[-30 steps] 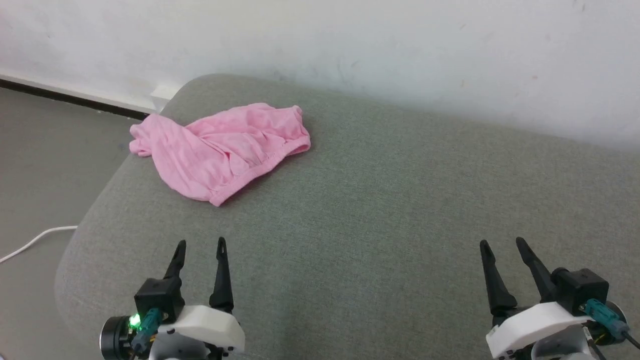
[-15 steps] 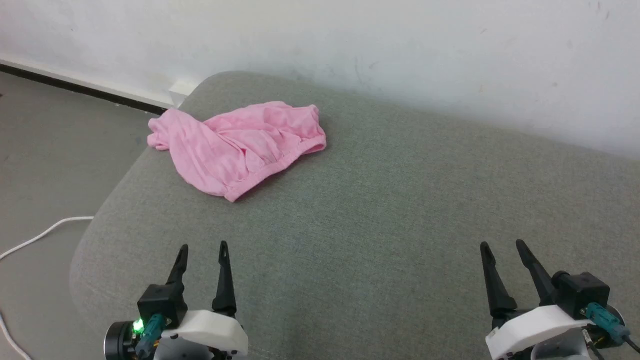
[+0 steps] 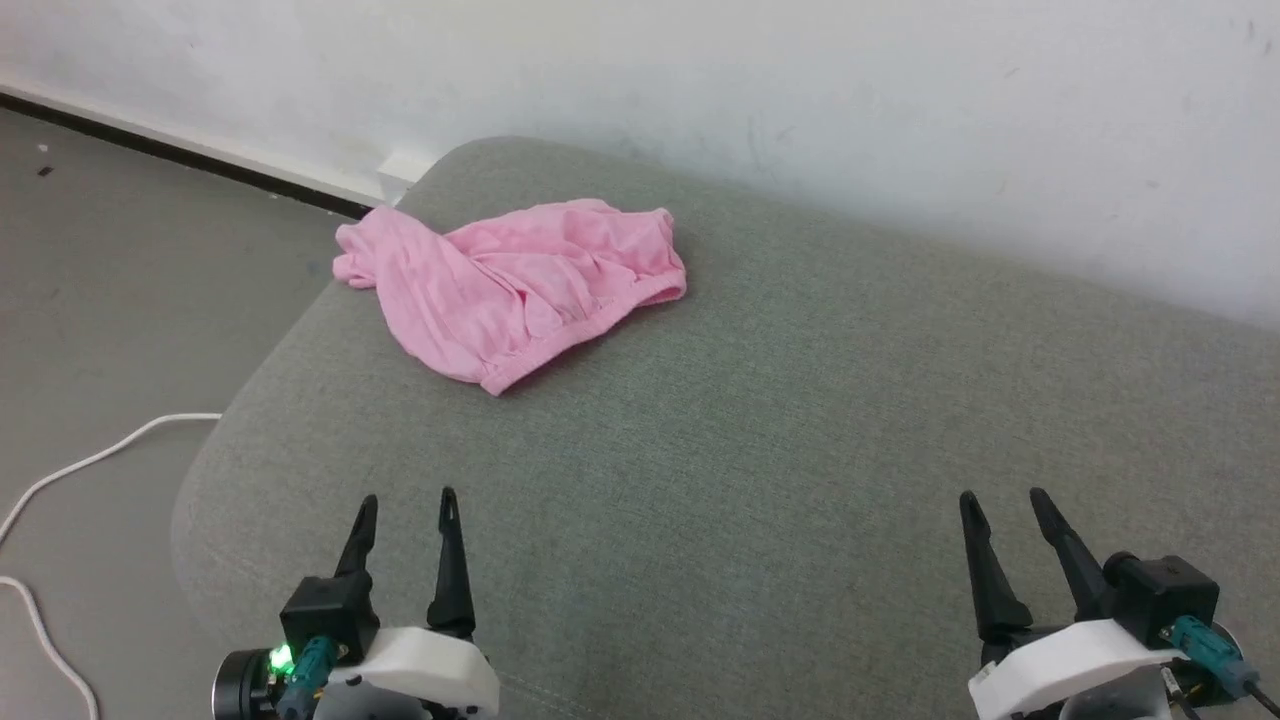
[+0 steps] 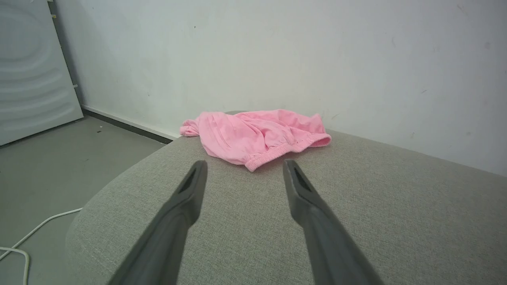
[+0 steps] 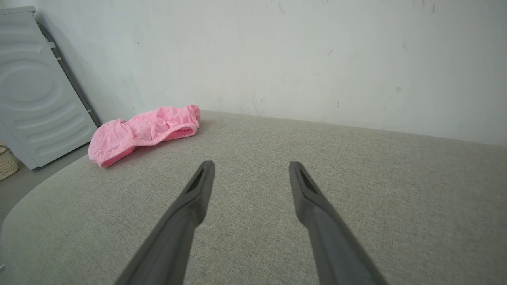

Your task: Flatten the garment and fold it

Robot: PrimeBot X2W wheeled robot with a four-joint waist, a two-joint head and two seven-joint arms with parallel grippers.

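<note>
The garment (image 3: 515, 285) is a crumpled light pink knit heap with a gathered hem band, lying at the far left corner of a grey-green padded surface (image 3: 800, 450). It also shows in the left wrist view as the garment (image 4: 257, 134) and far left in the right wrist view as the garment (image 5: 138, 132). My left gripper (image 3: 408, 500) stands open at the near left, well short of the cloth, nothing between its fingers. At the near right my right gripper (image 3: 1000, 495) is open and empty too, far from the cloth.
A white wall (image 3: 800, 120) runs behind the padded surface. Grey floor (image 3: 120, 300) lies to the left, with a white cable (image 3: 90, 465) on it. A pale ribbed appliance panel (image 5: 35, 91) leans by the wall at the left. The surface's rounded left edge (image 3: 215, 450) drops to the floor.
The whole head view has shifted rightward, so the camera has turned to the left. The garment lies as before, and both grippers stay open in the same low places.
</note>
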